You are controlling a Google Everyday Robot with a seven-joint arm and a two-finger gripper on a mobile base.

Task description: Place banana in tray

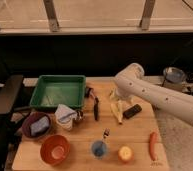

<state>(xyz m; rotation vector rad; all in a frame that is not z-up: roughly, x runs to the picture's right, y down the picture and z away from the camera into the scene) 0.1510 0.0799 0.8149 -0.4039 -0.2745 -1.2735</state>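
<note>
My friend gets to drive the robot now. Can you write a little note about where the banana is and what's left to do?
Gripper: down low on the arm's end, right above the banana.
Banana: lying on the wooden table, beside a small black object.
Green tray: off to the left of the banana, no banana in it.
Done: the gripper is above the banana.
Left: come down to it, grab it, lift it, carry it left over the tray, put it in.

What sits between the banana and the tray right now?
A dark-handled utensil lies on the table between the banana and the tray, near its right wall. The gripper hangs just above the banana; nothing visible separates them.
</note>
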